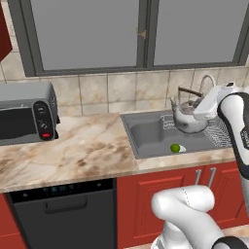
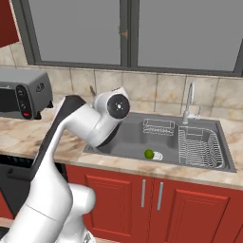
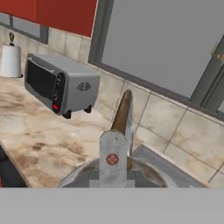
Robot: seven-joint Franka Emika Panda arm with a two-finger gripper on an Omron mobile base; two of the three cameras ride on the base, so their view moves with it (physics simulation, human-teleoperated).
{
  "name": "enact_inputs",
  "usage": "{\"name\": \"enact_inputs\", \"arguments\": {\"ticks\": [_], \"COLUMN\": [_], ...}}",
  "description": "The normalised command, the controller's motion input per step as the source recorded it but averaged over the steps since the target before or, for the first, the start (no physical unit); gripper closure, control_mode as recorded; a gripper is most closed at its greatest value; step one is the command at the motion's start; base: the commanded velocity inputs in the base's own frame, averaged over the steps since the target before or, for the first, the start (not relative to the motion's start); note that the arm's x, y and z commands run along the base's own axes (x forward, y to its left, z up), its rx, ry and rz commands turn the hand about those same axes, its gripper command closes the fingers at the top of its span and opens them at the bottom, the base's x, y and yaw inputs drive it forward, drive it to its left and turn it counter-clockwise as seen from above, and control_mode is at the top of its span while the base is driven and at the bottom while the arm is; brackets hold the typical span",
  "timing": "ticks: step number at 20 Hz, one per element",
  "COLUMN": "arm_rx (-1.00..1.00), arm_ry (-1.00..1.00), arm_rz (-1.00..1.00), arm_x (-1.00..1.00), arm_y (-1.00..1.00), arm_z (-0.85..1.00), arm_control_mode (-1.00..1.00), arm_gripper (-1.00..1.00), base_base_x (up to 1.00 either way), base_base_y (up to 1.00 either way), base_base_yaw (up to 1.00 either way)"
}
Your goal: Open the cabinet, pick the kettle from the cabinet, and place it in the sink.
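The silvery kettle (image 1: 187,120) with its arched brown handle (image 1: 189,92) hangs over the left part of the grey sink (image 1: 146,133), left of the wire rack (image 1: 220,134). My gripper (image 1: 198,103) is shut on the top of that handle. In the hand view one fingertip (image 3: 113,158) presses against the brown handle (image 3: 123,114), and the kettle's domed top (image 3: 85,176) lies just below. From the right, my arm covers the kettle above the sink (image 2: 128,137). A red wall cupboard corner (image 1: 4,36) shows top left; I cannot tell if it is the cabinet.
A green lime (image 1: 175,148) lies on the basin floor. The chrome faucet (image 2: 189,102) rises behind the rack (image 2: 199,147). A grey toaster oven (image 1: 26,114) stands on the marble counter (image 1: 82,146) to the left. Red lower cupboards (image 2: 142,199) and a dishwasher (image 1: 63,214) sit below.
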Motion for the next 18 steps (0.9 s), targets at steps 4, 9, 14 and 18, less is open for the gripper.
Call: {"name": "enact_inputs", "arguments": {"ticks": [4,9,14,18], "arm_rx": [0.0,0.0,0.0,0.0], "arm_ry": [0.14,0.13,0.0,0.0], "arm_rz": [0.14,0.19,0.17,0.1], "arm_x": [0.4,0.34,0.27,0.32], "arm_y": [-0.03,-0.06,-0.04,-0.07], "arm_z": [-0.21,-0.23,-0.28,-0.25], "arm_control_mode": [-1.0,-1.0,-1.0,-1.0], "arm_gripper": [1.0,1.0,1.0,1.0], "base_base_x": [0.0,0.0,0.0,0.0], "base_base_y": [0.0,0.0,0.0,0.0], "base_base_yaw": [0.0,0.0,0.0,0.0]}}
